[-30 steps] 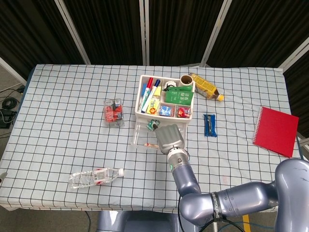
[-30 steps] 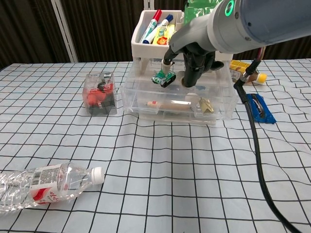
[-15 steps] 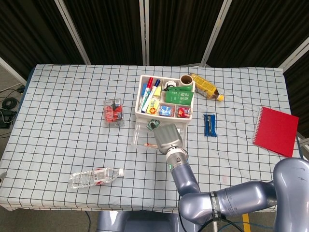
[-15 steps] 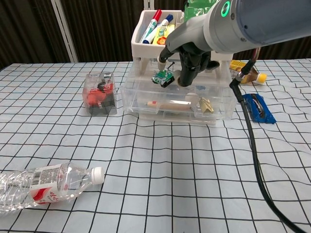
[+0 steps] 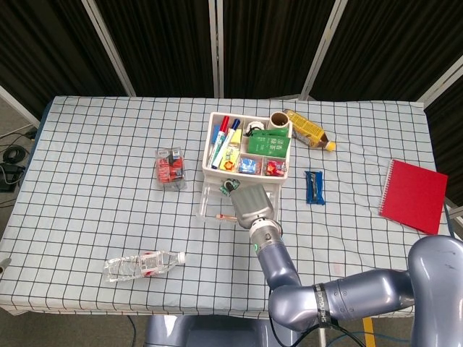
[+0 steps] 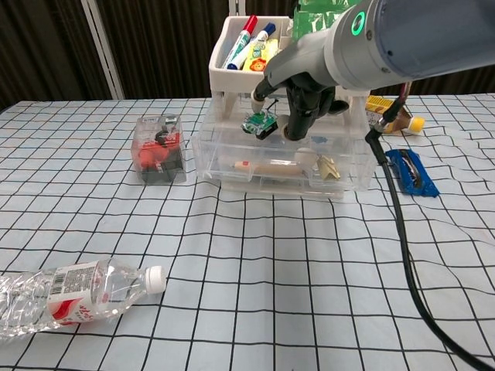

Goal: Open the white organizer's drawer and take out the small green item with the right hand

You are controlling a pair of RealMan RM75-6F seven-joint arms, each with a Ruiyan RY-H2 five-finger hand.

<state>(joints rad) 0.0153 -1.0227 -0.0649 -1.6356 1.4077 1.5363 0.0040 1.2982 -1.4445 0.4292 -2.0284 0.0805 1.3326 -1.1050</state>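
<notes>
Just above the open drawer [image 6: 278, 166], right hand [image 6: 298, 97] pinching the small green item [image 6: 259, 124], front rim clear.

Head view: high above the table [image 5: 87, 144], looking steeply down over the whole checked surface, far off. Chest view: low, near table height, facing forward, close. Both share the right hand [image 5: 249, 202] [image 6: 298, 93] and, just beyond it, the white organizer [image 5: 246, 141] [image 6: 232, 46].

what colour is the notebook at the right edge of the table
Red, a plain cover with spiral binding along its left edge. The notebook shows only in the head view.
</notes>
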